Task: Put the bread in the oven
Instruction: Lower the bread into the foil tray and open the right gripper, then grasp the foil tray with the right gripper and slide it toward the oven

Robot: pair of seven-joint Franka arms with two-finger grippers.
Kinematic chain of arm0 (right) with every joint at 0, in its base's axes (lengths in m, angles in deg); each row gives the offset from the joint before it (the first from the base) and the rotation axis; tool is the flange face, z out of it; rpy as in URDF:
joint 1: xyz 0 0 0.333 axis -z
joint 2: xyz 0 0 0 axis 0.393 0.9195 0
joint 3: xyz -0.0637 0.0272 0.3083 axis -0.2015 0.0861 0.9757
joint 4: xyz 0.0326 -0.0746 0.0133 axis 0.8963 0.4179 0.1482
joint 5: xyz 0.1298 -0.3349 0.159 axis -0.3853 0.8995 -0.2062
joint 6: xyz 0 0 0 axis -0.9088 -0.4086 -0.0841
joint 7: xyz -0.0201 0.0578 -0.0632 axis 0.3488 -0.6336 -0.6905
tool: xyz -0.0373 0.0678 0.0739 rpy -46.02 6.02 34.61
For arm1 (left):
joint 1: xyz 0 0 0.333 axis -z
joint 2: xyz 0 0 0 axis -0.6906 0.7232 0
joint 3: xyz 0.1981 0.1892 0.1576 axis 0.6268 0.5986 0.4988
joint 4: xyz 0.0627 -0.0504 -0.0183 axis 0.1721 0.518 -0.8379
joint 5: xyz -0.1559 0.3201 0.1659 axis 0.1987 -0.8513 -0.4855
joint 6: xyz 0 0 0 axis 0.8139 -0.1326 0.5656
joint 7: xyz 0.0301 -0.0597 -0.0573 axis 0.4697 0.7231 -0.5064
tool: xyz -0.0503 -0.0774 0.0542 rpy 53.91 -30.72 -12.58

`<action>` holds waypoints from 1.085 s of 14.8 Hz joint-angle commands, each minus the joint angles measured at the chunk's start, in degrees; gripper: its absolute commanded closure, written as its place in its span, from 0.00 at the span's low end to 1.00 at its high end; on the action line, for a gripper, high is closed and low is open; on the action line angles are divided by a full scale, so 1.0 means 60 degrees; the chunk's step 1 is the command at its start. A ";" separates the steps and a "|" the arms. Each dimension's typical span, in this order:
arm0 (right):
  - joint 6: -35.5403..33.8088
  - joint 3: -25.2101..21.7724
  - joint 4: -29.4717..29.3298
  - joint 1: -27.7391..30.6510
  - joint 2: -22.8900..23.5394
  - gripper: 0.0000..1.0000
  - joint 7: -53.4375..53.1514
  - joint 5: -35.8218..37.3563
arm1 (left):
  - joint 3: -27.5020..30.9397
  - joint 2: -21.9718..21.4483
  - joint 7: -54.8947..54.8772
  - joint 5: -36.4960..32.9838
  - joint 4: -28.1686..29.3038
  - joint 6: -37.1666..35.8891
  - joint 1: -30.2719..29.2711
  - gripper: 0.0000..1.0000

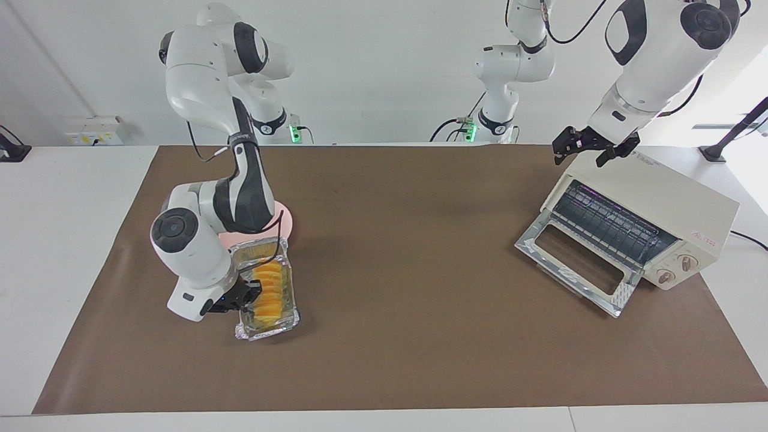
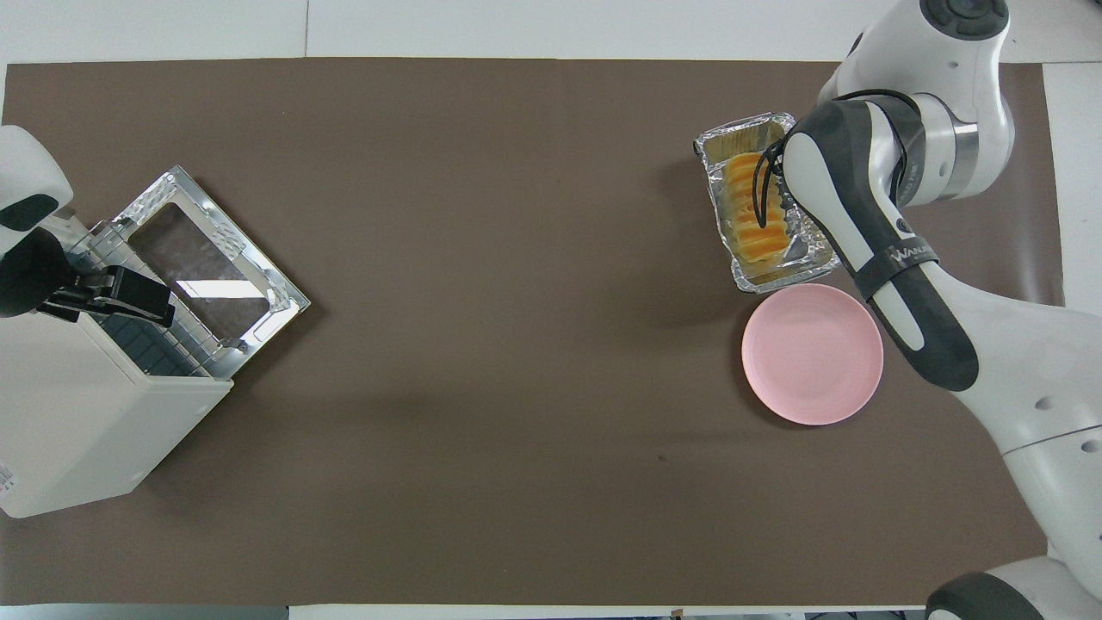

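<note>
The yellow-orange ridged bread (image 1: 270, 288) lies in a crinkled silver foil tray (image 1: 271, 331) toward the right arm's end of the table; it also shows in the overhead view (image 2: 747, 215). My right gripper (image 1: 243, 295) is low at the tray's long rim, beside the bread; the overhead view hides it under the arm. The cream-white oven (image 1: 660, 192) stands toward the left arm's end, its glass door (image 1: 570, 264) dropped open and the wire rack showing. My left gripper (image 1: 591, 150) hangs open and empty over the oven's top edge, also seen from overhead (image 2: 103, 293).
A round pink plate (image 2: 814, 353) lies next to the tray, nearer to the robots, partly hidden by the right arm in the facing view (image 1: 287, 223). A brown mat (image 1: 408, 270) covers the table between the tray and the oven.
</note>
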 commanded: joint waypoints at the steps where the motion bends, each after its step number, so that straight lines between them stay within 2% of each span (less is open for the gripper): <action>1: -0.1289 -0.0001 -0.1275 -0.1393 0.0055 1.00 -0.2490 -0.0378 | -0.0010 -0.0164 -0.0089 -0.0152 0.0090 0.0098 -0.0049 0.00; 3: -0.0985 -0.0016 -0.1262 -0.2316 0.0041 1.00 -0.4220 -0.0833 | -0.0010 -0.0164 -0.0089 -0.0152 0.0090 0.0098 -0.0049 0.00; 6: -0.0253 -0.0045 -0.0985 -0.3504 0.0084 1.00 -0.5732 -0.0996 | -0.0010 -0.0164 -0.0089 -0.0152 0.0090 0.0098 -0.0049 0.00; 7: 0.0185 -0.0045 -0.0548 -0.3783 0.0070 1.00 -0.6070 -0.1010 | -0.0010 -0.0164 -0.0089 -0.0152 0.0090 0.0098 -0.0049 0.00; 12: 0.3333 -0.0074 0.2935 -0.4649 -0.0601 1.00 -0.6586 -0.0806 | -0.0010 -0.0164 -0.0089 -0.0152 0.0090 0.0098 -0.0049 0.00; 13: 0.3788 -0.0074 0.3406 -0.4664 -0.0734 1.00 -0.6586 -0.0718 | -0.0010 -0.0164 -0.0089 -0.0152 0.0090 0.0098 -0.0049 0.00; 15: 0.3852 -0.0074 0.3573 -0.4679 -0.0809 1.00 -0.6630 -0.0586 | -0.0010 -0.0164 -0.0089 -0.0152 0.0090 0.0098 -0.0049 0.00; 16: 0.3808 -0.0074 0.3500 -0.4679 -0.0809 0.59 -0.6674 -0.0585 | -0.0010 -0.0164 -0.0089 -0.0152 0.0090 0.0098 -0.0049 0.00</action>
